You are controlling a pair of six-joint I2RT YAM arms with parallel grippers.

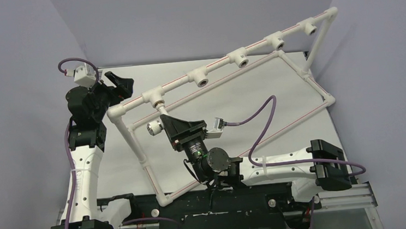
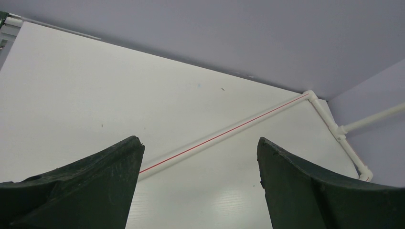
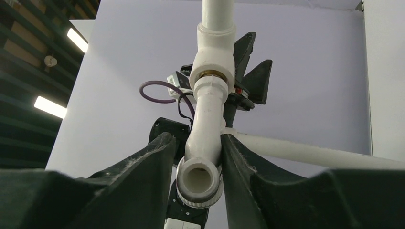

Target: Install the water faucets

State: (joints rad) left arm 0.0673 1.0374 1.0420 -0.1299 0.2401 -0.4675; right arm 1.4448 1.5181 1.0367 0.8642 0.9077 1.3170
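Dark fingers [image 3: 143, 167] of the right end effector [image 3: 197, 143] fill the foreground of the wrist view. They stand open around the white water faucet [image 3: 206, 114], with its round end toward the lens. A brass ring shows where the faucet's top meets the leftmost tee socket [image 3: 213, 52] of the pipe frame [image 1: 224, 61], which stands on the counter [image 1: 293, 102]. At the frame's left end, the left end effector [image 2: 200, 152] hangs above the counter with its fingers spread wide.
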